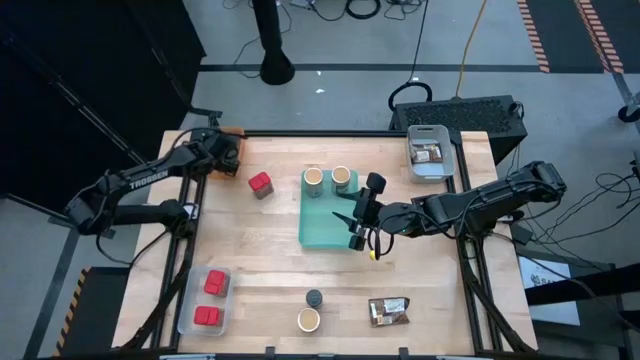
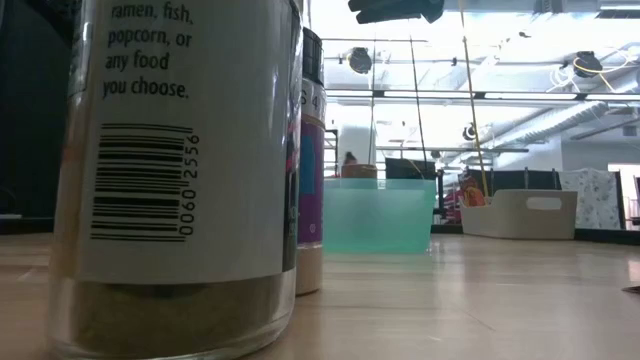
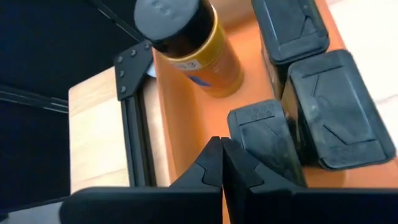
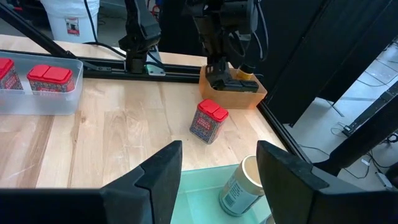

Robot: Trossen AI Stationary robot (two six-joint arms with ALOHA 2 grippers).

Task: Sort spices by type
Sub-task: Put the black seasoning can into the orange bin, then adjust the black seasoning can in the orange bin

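Near jar (image 2: 170, 170) label reads "ramen, fish, popcorn, or any food you choose", left jaws together, right jaws apart, empty

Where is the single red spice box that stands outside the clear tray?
In the high view, the red spice box stands alone on the table's left half, between the orange bin at the far-left corner and the teal tray in the middle.

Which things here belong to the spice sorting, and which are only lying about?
Belong to the job:
red box
two cream-topped jars in the teal tray
brown packet
small black jar
right gripper, jaws open

Lying about:
yellow cable
black post base
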